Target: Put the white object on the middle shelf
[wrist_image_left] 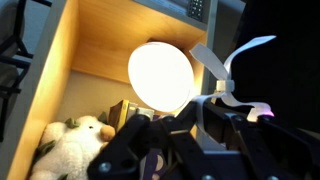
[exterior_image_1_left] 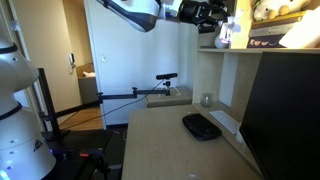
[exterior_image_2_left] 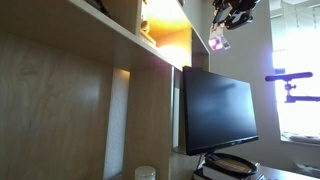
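We see the middle shelf (exterior_image_1_left: 235,50) above the table (exterior_image_1_left: 150,140), crowded with a white lamp (wrist_image_left: 160,75) and a plush toy (wrist_image_left: 70,140). Our pincer (exterior_image_1_left: 220,24) hangs near the board's front edge, clenched on the white object (exterior_image_1_left: 224,38). Released too early, the object could slip off to the table; pushed deeper, it could knock the lamp.

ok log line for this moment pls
phase: place | gripper: shut on small irregular white object with pink tint | where: at front edge of light beige wooden middle shelf | released: not yet
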{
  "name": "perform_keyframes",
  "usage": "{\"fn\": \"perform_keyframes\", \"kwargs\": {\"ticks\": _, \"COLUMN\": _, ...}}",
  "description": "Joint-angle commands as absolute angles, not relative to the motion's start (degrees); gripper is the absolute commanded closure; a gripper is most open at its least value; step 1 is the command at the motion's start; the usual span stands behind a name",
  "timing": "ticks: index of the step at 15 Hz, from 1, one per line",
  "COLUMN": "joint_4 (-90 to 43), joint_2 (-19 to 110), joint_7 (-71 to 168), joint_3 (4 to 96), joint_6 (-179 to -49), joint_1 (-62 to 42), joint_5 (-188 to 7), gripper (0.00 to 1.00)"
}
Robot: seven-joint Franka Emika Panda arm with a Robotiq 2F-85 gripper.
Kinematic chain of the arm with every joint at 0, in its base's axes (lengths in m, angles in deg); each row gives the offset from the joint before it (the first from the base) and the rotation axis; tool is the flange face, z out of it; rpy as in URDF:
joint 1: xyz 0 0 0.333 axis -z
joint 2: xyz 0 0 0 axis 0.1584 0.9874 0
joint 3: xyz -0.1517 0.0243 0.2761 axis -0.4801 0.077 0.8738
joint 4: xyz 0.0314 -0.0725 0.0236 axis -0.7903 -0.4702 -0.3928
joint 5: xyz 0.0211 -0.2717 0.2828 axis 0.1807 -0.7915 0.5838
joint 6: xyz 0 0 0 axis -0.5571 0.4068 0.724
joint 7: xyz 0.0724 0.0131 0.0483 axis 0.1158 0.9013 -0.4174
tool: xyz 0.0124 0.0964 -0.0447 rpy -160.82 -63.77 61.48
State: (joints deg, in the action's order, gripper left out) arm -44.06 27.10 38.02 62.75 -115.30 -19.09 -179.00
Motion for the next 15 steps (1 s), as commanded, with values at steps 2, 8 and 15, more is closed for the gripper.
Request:
{"fn": "perform_keyframes", "kwargs": {"ticks": 2, "joint_4": -38.0, "joint_2": 31.5, "joint_7": 31.8, "joint_3": 62.7, "joint_6": -115.3, "joint_1": -18.7, "joint_5": -174.9, "gripper": 0.97}}
{"fn": "perform_keyframes", "kwargs": {"ticks": 8, "joint_4": -32.6, "joint_2": 37.3, "joint_7": 25.9, "joint_3": 62.4, "joint_6": -113.7, "joint_1": -18.1, "joint_5": -169.2, "gripper": 0.97}}
{"fn": "perform_keyframes", "kwargs": {"ticks": 15, "joint_4": -26.4, "joint_2": 40.7, "joint_7": 22.6, "joint_3": 62.5, "joint_6": -111.9, "joint_1": -18.6, "joint_5": -169.2, "gripper": 0.97}}
